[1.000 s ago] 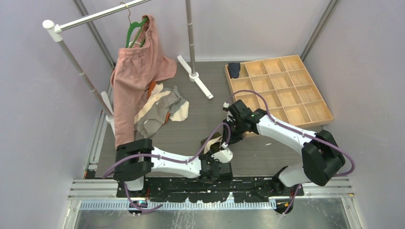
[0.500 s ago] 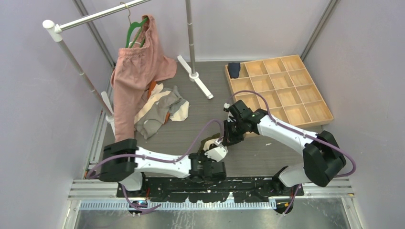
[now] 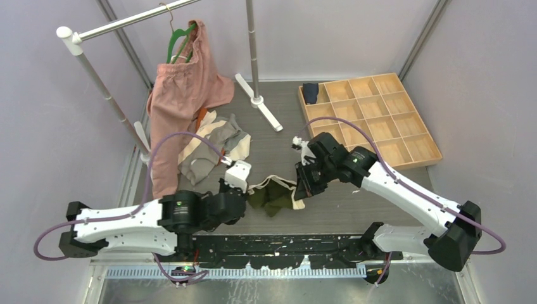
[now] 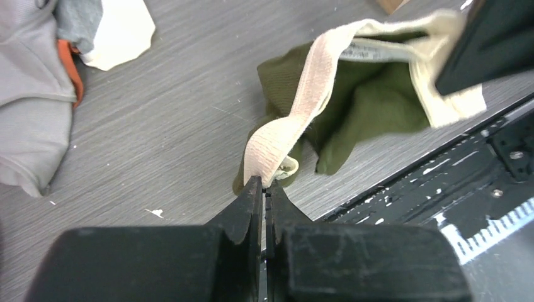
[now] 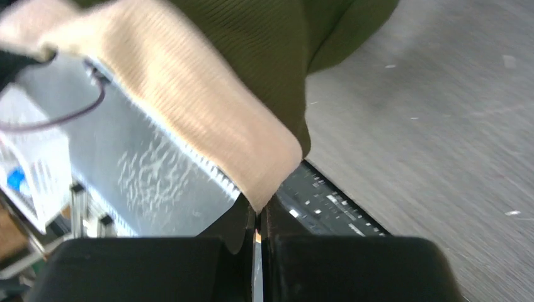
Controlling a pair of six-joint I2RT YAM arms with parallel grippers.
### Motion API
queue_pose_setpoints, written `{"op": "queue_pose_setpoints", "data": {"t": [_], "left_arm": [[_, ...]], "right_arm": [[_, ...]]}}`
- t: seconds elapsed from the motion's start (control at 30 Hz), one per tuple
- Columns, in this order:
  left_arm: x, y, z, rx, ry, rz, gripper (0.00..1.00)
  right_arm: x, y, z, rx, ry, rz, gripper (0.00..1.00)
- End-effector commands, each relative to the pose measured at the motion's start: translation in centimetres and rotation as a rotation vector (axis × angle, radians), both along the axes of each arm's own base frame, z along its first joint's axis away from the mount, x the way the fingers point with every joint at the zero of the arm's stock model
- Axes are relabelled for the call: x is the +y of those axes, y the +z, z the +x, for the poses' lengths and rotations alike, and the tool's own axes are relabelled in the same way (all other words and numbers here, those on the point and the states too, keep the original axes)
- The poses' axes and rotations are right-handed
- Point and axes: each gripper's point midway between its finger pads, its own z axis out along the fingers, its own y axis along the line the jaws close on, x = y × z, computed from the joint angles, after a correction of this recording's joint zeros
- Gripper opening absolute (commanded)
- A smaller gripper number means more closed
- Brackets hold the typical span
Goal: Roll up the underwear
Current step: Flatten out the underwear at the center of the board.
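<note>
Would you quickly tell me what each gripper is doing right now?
Left gripper: closed on the waistband of the olive green underwear.
Right gripper: closed on another part of the same waistband.

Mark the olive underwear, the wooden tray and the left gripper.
olive underwear [image 3: 270, 199], top view, green cloth.
wooden tray [image 3: 382, 128], top view, bare compartment.
left gripper [image 4: 264, 184], left wrist view, between fingertips.

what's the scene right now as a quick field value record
held item: olive green underwear
left gripper: shut on one end of its cream waistband
right gripper: shut on the waistband's other end
waiting: pile of underwear, back left
wooden tray: navy underwear in back-left compartment
held item rolled: not yet
</note>
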Motion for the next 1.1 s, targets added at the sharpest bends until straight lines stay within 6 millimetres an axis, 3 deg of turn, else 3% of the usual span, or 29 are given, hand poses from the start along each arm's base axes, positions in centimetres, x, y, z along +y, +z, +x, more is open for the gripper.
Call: {"op": "queue_pose_setpoints", "data": {"t": [0.0,0.1,0.2,0.3,0.43,0.53,0.63,0.73,0.8,0.93,1.07], "left_arm": [[2.9,3.9,0.2,-0.012,0.058,-0.058,0.01],[4.5,5.5,-0.1,0.007,0.085,-0.104,0.01],[6.1,5.4,0.0,0.01,0.139,-0.09,0.01],[6.5,4.2,0.6,-0.007,0.188,-0.033,0.01],[4.4,1.6,2.3,-0.025,0.223,0.022,0.01],[2.8,-0.4,4.9,-0.008,0.23,0.028,0.01],[2.4,-1.0,8.0,-0.02,0.25,0.01,0.01],[2.1,-0.5,10.5,-0.043,0.253,0.015,0.01],[1.9,1.0,11.2,-0.058,0.238,0.027,0.01],[1.8,3.7,10.1,-0.043,0.168,0.025,0.01],[3.6,7.1,8.0,-0.024,0.139,-0.023,0.01]], "right_arm": [[1.9,3.8,-4.9,0.001,0.222,0.045,0.01],[2.8,5.1,-7.4,0.029,0.295,0.083,0.01],[2.0,4.5,-6.8,0.011,0.242,0.036,0.01],[0.0,1.1,-4.1,0.004,0.108,-0.138,0.01],[-1.4,-3.6,-0.8,0.074,-0.011,-0.281,0.06],[-1.9,-5.6,2.2,0.067,-0.081,-0.325,0.09],[-2.2,-6.3,4.8,0.036,-0.123,-0.36,0.09],[-1.3,-5.2,6.2,0.005,-0.128,-0.331,0.08],[-0.5,-3.9,6.0,0.002,-0.095,-0.283,0.06],[1.8,-0.1,2.8,0.051,0.035,-0.098,0.03],[3.5,3.9,-1.3,0.051,0.167,0.002,0.02]]}}
